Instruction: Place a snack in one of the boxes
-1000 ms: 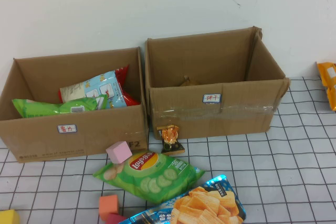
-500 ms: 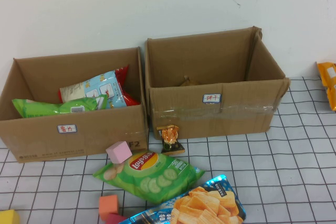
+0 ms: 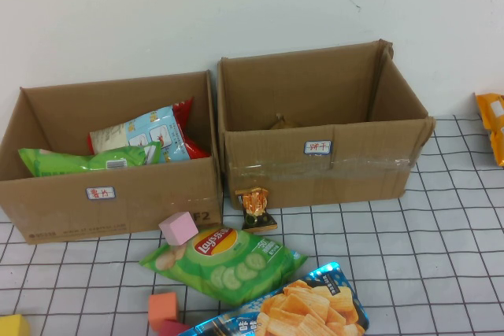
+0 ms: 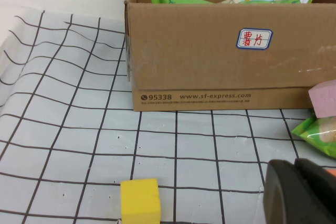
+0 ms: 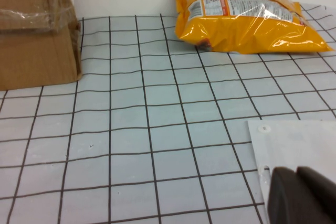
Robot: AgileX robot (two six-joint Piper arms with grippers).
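Two open cardboard boxes stand at the back: the left box (image 3: 118, 202) holds several snack bags, and the right box (image 3: 315, 171) shows one brownish item. A green Lay's bag (image 3: 224, 261), a blue bag of orange chips (image 3: 303, 304) and a small golden packet (image 3: 257, 206) lie on the table in front. An orange bag (image 3: 491, 123) lies at the far right. Neither gripper shows in the high view. My left gripper (image 4: 296, 170) is shut and empty, raised above the table, short of the Lay's bag (image 4: 320, 135). My right gripper (image 5: 296, 176) is shut and empty, well short of the orange bag (image 5: 247, 17).
A pink cube (image 3: 178, 228), an orange cube (image 3: 163, 308) and a yellow cube (image 3: 12, 326) lie near the left box. A white plate (image 5: 299, 142) lies flat by the right gripper. A gridded cloth covers the table, and a white wall stands behind the boxes.
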